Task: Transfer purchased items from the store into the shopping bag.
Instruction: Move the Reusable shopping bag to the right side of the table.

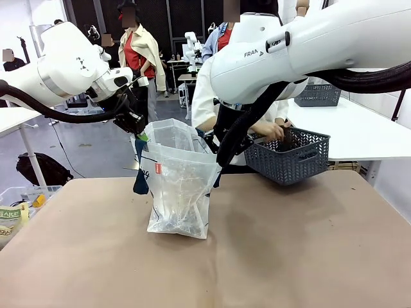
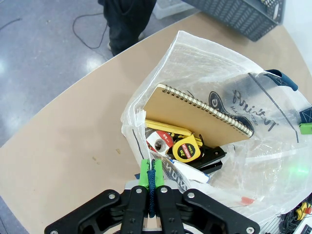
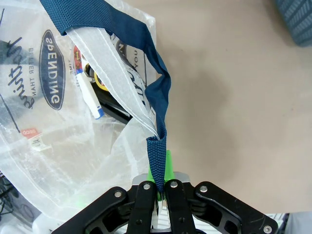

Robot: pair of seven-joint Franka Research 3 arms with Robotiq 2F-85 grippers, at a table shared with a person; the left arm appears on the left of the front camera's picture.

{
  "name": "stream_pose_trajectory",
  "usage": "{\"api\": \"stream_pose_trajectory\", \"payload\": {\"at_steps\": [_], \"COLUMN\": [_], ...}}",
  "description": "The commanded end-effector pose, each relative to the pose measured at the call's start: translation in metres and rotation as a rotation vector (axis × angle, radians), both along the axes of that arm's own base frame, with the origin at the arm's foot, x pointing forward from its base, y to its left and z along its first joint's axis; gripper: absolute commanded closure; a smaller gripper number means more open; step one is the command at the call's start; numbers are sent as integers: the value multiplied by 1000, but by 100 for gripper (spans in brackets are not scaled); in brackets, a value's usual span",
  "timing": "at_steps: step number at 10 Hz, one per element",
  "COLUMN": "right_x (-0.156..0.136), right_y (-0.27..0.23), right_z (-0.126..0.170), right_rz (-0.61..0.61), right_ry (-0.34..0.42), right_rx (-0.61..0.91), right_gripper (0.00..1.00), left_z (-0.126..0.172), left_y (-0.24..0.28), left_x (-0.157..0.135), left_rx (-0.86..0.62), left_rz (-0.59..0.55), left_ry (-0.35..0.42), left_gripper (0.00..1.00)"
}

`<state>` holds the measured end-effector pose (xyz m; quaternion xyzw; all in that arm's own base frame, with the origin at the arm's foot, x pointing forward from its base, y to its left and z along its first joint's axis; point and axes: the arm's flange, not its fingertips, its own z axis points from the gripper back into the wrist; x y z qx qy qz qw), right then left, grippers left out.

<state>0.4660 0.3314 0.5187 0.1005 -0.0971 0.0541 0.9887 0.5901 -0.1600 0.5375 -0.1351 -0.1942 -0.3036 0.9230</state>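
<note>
left gripper: green pads pressed together, pinching one navy strap of the bag. Grip looks solid, with the webbing running straight down between the fingers.
shopping bag: sits just below and between the two grippers, base down on the worktop, mouth pulled open upward.
what's in it: a spiral notebook leaning just past the left gripper's fingertips, and a yellow tape measure closer in, right under them. Some smaller bits too, can't tell what they all are.
right gripper: clamped shut on the other strap, which twists once just above the pads.
basket: off beyond the right gripper, with the person's hand down inside it.
step in hand: my guess is the arms just hold the mouth open while the person fetches the next item.
doing it well: keep both pinches firm and the straps pulled apart. That film is floppy, so any slack probably lets the rim fold shut. Don't lift either, or the base comes off the worktop and the load swings.
</note>
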Motion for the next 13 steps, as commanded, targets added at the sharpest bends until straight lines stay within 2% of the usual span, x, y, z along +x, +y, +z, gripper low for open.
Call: {"api": "stream_pose_trajectory", "payload": {"at_steps": [1,13], "right_x": [0,0], "right_y": [0,0], "right_z": [0,0], "right_rz": [0,0], "right_ry": [1,1], "right_rx": [-1,-1], "right_gripper": [100,100], "left_z": [0,0], "left_y": [1,1], "left_x": [0,0], "left_rx": [5,5], "left_rz": [1,1], "left_ry": [-1,-1], "left_gripper": [100,100]}}
